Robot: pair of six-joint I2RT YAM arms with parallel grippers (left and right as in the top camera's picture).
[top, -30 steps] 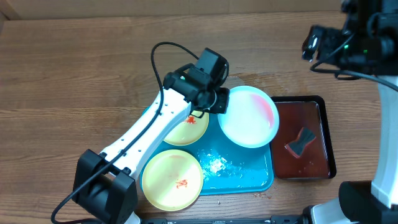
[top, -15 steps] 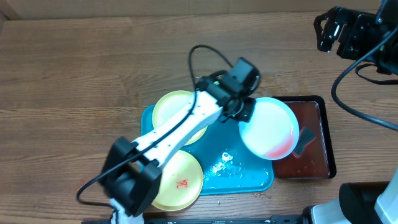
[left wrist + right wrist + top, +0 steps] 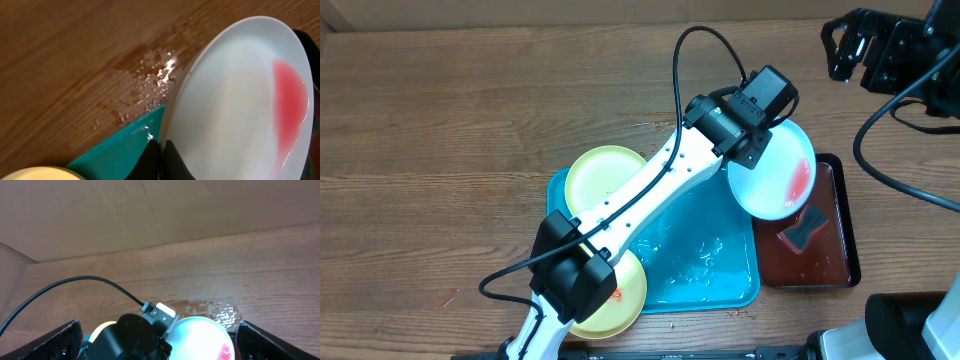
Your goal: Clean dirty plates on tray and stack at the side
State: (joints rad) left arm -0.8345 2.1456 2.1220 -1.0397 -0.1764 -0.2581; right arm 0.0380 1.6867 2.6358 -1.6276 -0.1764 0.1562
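My left gripper [image 3: 748, 158] is shut on the rim of the white-light blue plate [image 3: 775, 172] and holds it tilted over the right end of the turquoise tray [image 3: 700, 270] and the dark red tray. A red smear [image 3: 799, 180] runs along the plate's right side. In the left wrist view the fingertips [image 3: 161, 152] pinch the plate [image 3: 230, 100] edge. Two yellow-green plates lie on the turquoise tray, one at the back left [image 3: 600, 175], one at the front left [image 3: 625, 290] with a red smear. My right gripper [image 3: 157, 335] is open, high at the back right [image 3: 850, 45].
A dark red, black-rimmed tray [image 3: 830, 245] with a dark sponge-like piece [image 3: 802, 228] lies right of the turquoise tray. Water drops wet the table [image 3: 155, 75] behind the tray and pool on the turquoise tray. A black cable [image 3: 680, 70] loops over the left arm.
My left gripper has carried the white-light blue plate up and to the right, from over the turquoise tray to above the dark red tray. The right arm has stayed high at the back right.
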